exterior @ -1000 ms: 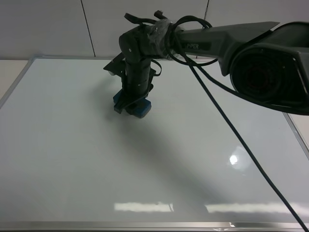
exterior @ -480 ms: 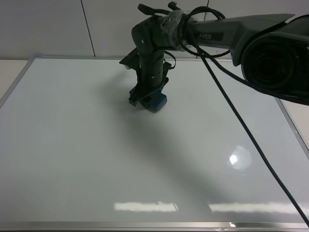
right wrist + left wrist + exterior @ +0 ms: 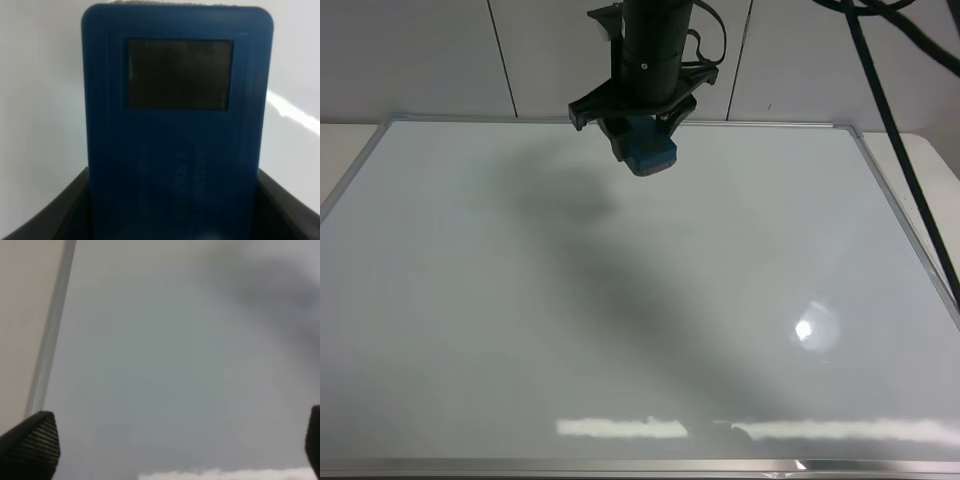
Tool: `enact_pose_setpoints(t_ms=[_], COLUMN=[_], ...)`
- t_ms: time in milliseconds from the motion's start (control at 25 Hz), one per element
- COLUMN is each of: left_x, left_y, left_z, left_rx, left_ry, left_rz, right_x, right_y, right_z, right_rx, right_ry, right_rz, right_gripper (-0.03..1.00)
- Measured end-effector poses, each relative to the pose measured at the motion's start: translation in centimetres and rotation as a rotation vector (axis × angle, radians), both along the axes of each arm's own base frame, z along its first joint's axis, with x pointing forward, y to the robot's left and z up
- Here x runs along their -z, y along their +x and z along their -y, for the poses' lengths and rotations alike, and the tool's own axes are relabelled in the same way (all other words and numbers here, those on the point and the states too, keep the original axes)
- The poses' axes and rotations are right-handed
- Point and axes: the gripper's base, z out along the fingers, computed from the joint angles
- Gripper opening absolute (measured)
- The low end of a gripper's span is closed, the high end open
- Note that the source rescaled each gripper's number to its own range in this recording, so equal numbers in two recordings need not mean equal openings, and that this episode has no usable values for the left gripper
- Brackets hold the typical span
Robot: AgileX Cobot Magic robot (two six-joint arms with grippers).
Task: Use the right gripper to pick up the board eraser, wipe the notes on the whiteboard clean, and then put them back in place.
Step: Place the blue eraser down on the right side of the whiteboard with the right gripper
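**Eraser clamped in the right gripper at the board's far edge**

The dark two-fingered right gripper [image 3: 642, 138] pinches the small teal-blue rectangular board eraser [image 3: 651, 153] between its fingers. The eraser sticks out beyond the fingertips, and the wrist view shows one dark grey square patch on it. Both hang over the far edge of the large glossy white whiteboard [image 3: 620, 330], near its silver-grey frame. The left gripper [image 3: 170, 455] has its fingers spread wide, holding nothing.

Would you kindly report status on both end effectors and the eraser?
Right end effector shut on teal-blue rectangular board eraser, near far edge of white whiteboard. Left end effector open. No red notes visible, nothing obstructing.
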Motion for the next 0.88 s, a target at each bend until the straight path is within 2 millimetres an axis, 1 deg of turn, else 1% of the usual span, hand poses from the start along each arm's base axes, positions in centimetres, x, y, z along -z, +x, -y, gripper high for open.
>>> enact_pose_setpoints(t_ms=[240,440,560,680,720,800,880], left_x=[0.0,0.0,0.0,0.0,0.0,0.0,0.0], left_y=[0.0,0.0,0.0,0.0,0.0,0.0,0.0], left_z=[0.0,0.0,0.0,0.0,0.0,0.0,0.0], left_rx=[0.0,0.0,0.0,0.0,0.0,0.0,0.0], left_ry=[0.0,0.0,0.0,0.0,0.0,0.0,0.0], left_rz=[0.0,0.0,0.0,0.0,0.0,0.0,0.0], right_x=[-2.4,-4.0,-4.7,-5.1,-5.1,-4.9,-4.3], right_y=[-0.7,-2.4,-3.6,-4.8,-4.8,-5.6,-6.1], right_z=[0.5,2.2,3.7,5.8,5.8,7.4,9.0], right_rx=[0.09,0.12,0.146,0.196,0.196,0.243,0.291], right_ry=[0.062,0.071,0.096,0.138,0.138,0.157,0.159], right_rz=[0.023,0.03,0.046,0.07,0.07,0.076,0.07], right_gripper=[0.05,0.05,0.05,0.05,0.05,0.05,0.05])
